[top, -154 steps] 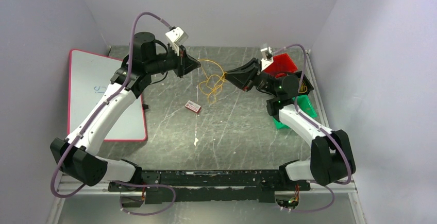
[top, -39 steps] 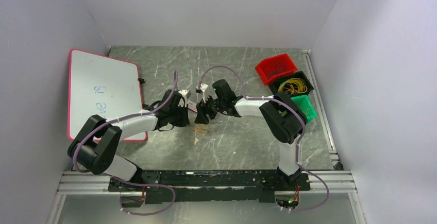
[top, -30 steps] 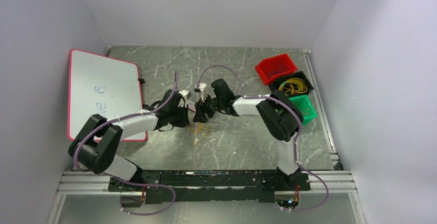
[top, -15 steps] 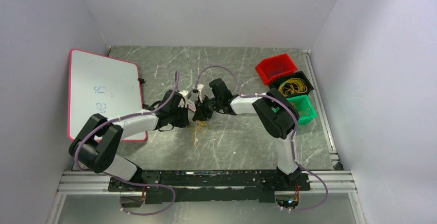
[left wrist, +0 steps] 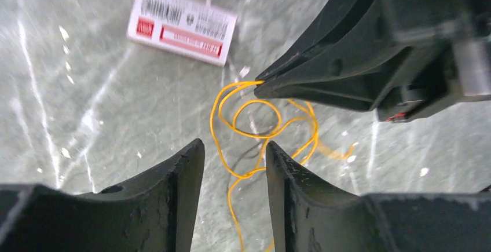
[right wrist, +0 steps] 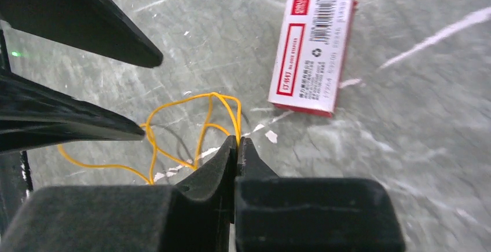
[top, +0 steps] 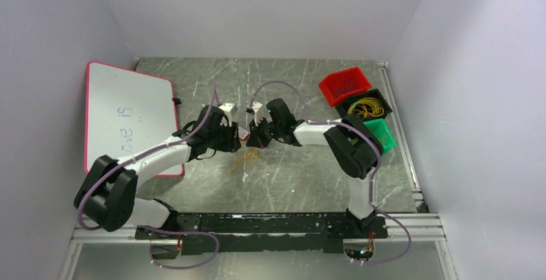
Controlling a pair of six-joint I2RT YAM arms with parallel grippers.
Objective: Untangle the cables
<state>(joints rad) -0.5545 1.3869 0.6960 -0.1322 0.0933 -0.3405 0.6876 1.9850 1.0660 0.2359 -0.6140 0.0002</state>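
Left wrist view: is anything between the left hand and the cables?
Nothing visible. The cables sit just ahead of the open left hand; the right hand pinches their far side, and the box lies beyond.

Robotics lab cell, white enclosure walls [top: 270,9], grey tabletop [top: 296,170], colored bins [top: 346,85]

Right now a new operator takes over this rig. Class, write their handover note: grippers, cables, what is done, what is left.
Right gripper: shut, pinching a loop of the cables.
Left gripper: open, above the same bunch, holding nothing.
Cables: a tangled orange-yellow bunch on the table between the grippers, beside a small barcoded box.
Done: one loop gripped.
Left: probably grip another strand with the left gripper and pull apart; the loops cross each other.
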